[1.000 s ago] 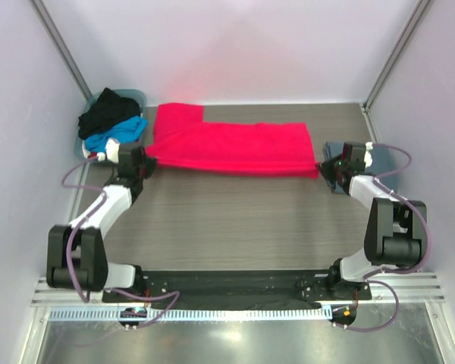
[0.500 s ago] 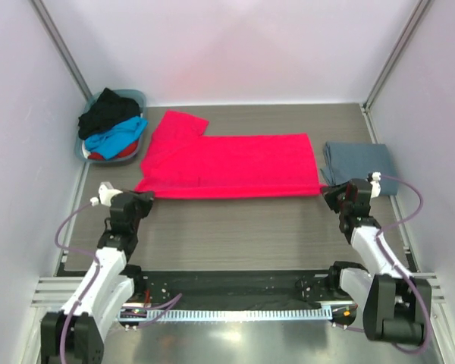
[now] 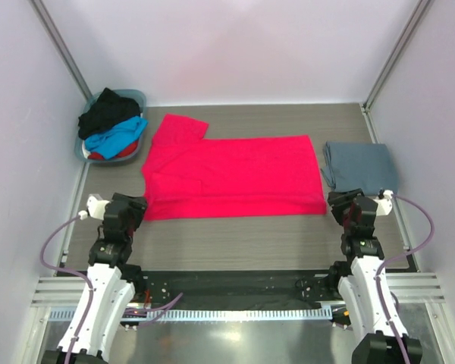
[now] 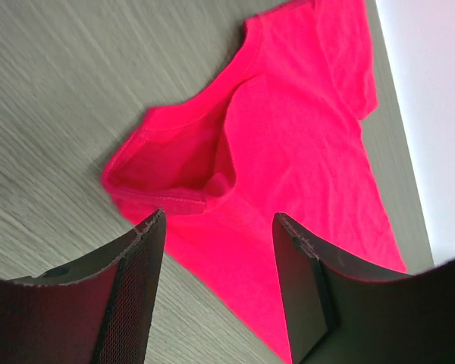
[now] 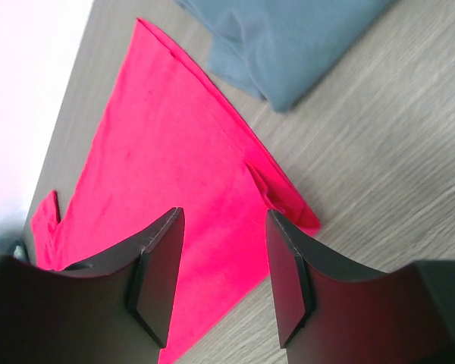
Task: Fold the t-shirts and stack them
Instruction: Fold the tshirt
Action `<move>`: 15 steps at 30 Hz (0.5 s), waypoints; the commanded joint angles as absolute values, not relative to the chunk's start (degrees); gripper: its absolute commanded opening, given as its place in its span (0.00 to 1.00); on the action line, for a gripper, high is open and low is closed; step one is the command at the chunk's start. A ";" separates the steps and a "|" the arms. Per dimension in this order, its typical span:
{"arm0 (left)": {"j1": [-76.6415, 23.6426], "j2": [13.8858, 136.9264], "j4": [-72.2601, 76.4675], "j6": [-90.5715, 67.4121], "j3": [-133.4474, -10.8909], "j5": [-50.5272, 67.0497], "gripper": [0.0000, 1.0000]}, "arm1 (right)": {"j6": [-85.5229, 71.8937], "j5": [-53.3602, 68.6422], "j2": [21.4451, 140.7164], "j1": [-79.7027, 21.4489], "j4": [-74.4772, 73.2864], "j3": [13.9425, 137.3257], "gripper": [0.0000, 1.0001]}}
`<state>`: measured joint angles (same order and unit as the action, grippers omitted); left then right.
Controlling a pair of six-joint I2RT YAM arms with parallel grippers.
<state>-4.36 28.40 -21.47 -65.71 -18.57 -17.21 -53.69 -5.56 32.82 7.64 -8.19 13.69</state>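
Note:
A bright red-pink t-shirt (image 3: 231, 176) lies spread flat across the middle of the table, with one sleeve toward the back left. My left gripper (image 3: 133, 206) hovers open at its near left corner; in the left wrist view the shirt (image 4: 288, 136) and its collar lie ahead of the empty gripper (image 4: 218, 216). At the near right corner my right gripper (image 3: 341, 203) is open too, and in the right wrist view the gripper (image 5: 224, 212) holds nothing above the shirt's (image 5: 159, 144) hem. A folded slate grey-blue t-shirt (image 3: 360, 167) (image 5: 288, 38) rests at the right.
A teal basket (image 3: 136, 94) in the back left corner holds a black shirt (image 3: 106, 110), a bright blue one (image 3: 115, 135) and a red one (image 3: 117, 154). Walls close in the table on the left, back and right. Bare tabletop (image 3: 235, 239) stretches between shirt and arm bases.
Both grippers dragged the red-pink shirt toward the near edge, then opened and let it go. It now lies flat, and both grippers still hover at its near corners.

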 commanded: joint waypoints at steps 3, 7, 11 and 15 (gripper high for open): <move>-4.04 31.53 -26.46 -60.48 -26.01 -18.64 0.59 | -43.70 -5.30 35.50 7.91 -12.13 23.63 0.53; -4.04 38.64 -23.57 -53.21 -29.09 -14.09 0.56 | -38.59 1.20 43.23 7.82 -12.74 29.52 0.49; -4.04 46.22 -20.40 -48.00 -31.46 -9.43 0.53 | -39.72 4.74 47.02 7.74 -7.85 28.92 0.45; -4.04 53.07 -13.91 -45.62 -30.94 -10.02 0.48 | -42.71 7.64 50.26 7.21 -0.63 26.28 0.44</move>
